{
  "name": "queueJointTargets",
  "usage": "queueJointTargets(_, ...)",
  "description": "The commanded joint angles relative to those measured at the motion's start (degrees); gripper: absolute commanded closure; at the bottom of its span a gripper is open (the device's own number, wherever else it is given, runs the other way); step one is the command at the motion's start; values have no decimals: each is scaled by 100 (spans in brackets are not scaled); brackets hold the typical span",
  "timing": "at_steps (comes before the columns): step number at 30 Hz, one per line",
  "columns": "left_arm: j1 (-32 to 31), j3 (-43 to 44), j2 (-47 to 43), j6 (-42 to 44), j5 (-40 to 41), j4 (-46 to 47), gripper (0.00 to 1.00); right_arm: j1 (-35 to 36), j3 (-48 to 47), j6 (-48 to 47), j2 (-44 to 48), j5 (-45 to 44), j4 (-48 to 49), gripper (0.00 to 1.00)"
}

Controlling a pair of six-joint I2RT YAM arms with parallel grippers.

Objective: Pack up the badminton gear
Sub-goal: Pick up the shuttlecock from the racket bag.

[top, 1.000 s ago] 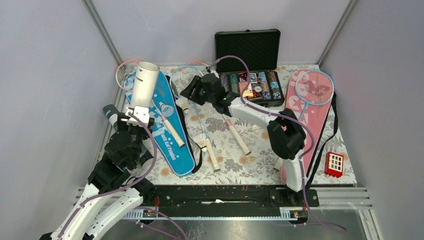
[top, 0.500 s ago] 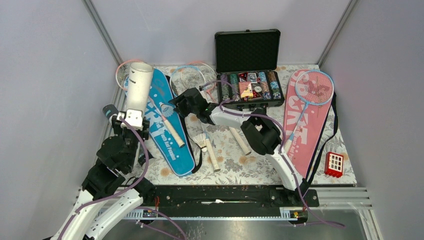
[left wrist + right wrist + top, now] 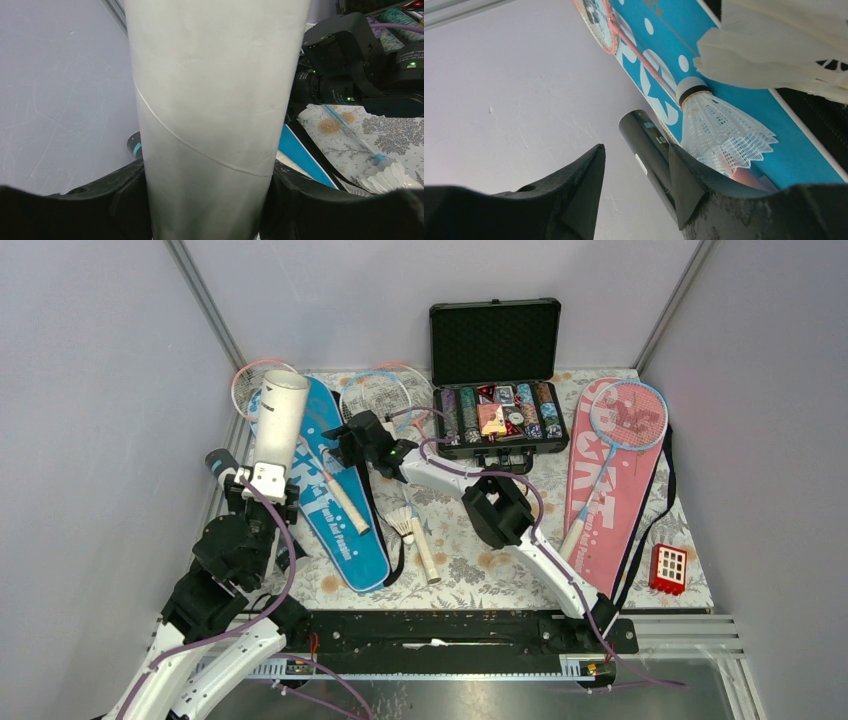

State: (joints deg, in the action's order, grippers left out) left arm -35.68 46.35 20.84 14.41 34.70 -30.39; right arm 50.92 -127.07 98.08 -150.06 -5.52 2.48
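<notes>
My left gripper [image 3: 263, 480] [image 3: 207, 200] is shut on the long white tube [image 3: 277, 420] [image 3: 215, 100] and holds it upright, leaning, over the table's left side. My right gripper [image 3: 331, 433] [image 3: 635, 146] is open and empty, reaching left above the blue SPORT cover [image 3: 335, 500] [image 3: 724, 90]. Past its fingers lie a white mesh shuttlecock [image 3: 719, 130], white feathers [image 3: 774, 50], a dark tube [image 3: 649, 150] [image 3: 218, 464] and a pink racket [image 3: 599, 20] [image 3: 252, 382]. A feather shuttlecock [image 3: 404, 523] lies mid-table. A light-blue racket [image 3: 628, 415] rests on the pink cover [image 3: 600, 520].
An open black case of poker chips [image 3: 497, 390] stands at the back. A red block with white squares [image 3: 668, 568] sits at the front right. Other rackets [image 3: 375, 395] lie at the back centre, a handle [image 3: 425, 552] pointing forward. Grey walls close in left and right.
My right arm has swung left from beside the chip case to over the top of the blue cover. My left gripper has shifted a little with the white tube still held.
</notes>
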Motion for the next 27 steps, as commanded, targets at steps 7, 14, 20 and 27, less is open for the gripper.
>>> queueJointTargets(7, 26, 26, 71, 126, -62, 378, 63, 108, -342, -51, 55, -484, -755, 45)
queueJointTargets(14, 26, 91, 52, 211, -104, 410, 63, -82, 189, -736, 665, -371, -562, 46)
queueJointTargets(20, 26, 146, 34, 237, -199, 458, 63, -108, 972, -829, 1244, -467, -301, 46)
queueJointTargets(27, 26, 89, 53, 160, -346, 450, 63, -87, 1373, -558, 1341, -447, -316, 45)
